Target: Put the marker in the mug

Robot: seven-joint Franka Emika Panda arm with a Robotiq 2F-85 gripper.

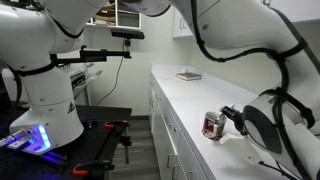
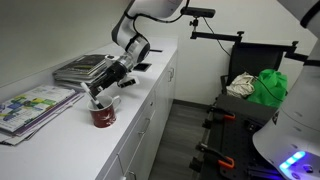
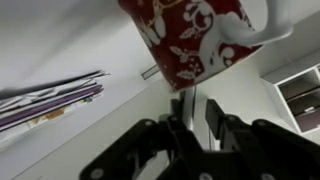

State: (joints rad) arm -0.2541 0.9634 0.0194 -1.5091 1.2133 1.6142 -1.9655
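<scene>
The mug (image 2: 103, 114), dark red with a white pattern, stands on the white counter (image 2: 140, 95); it also shows in an exterior view (image 1: 212, 126) and at the top of the wrist view (image 3: 190, 35). My gripper (image 2: 103, 88) hangs just above and beside the mug's rim, seen too in an exterior view (image 1: 230, 114). In the wrist view its fingers (image 3: 196, 112) are nearly closed, a narrow gap apart. A slim white stick, the marker (image 2: 96, 98), seems loose between them, pointing down toward the mug's mouth. Most of the marker is hidden.
Magazines (image 2: 35, 103) and a stack of books (image 2: 85, 68) lie on the counter behind the mug. A flat book (image 1: 188, 75) lies further along. A wall runs along the counter's back. A chair with a green bag (image 2: 265, 85) stands on the floor.
</scene>
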